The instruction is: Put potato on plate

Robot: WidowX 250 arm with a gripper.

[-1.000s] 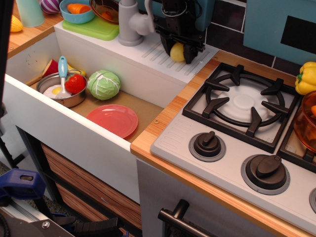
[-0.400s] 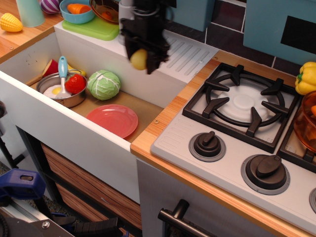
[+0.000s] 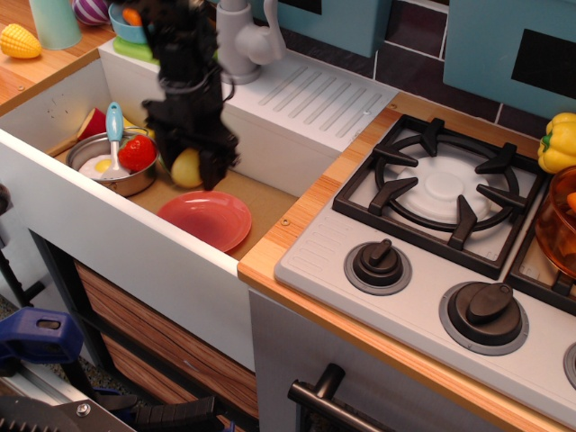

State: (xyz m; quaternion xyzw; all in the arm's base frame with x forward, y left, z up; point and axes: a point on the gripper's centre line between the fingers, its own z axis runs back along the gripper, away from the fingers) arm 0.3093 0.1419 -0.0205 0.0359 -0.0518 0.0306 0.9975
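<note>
My black gripper (image 3: 189, 171) hangs inside the toy sink and is shut on the small pale-yellow potato (image 3: 185, 167). It holds the potato just above the far left edge of the salmon-pink plate (image 3: 209, 220), which lies flat on the sink floor. The potato is off the plate's surface. The arm hides the green cabbage behind it.
A steel pot (image 3: 115, 169) with a fried egg, a red strawberry (image 3: 137, 152) and a blue spoon stands left of the gripper. The grey tap (image 3: 239, 40) is behind. The stove (image 3: 441, 193) is to the right, a yellow pepper (image 3: 559, 139) at far right, corn (image 3: 20, 40) at far left.
The gripper has carried the potato from the draining board leftward and down into the sink, to just above the plate's edge. It now covers the cabbage.
</note>
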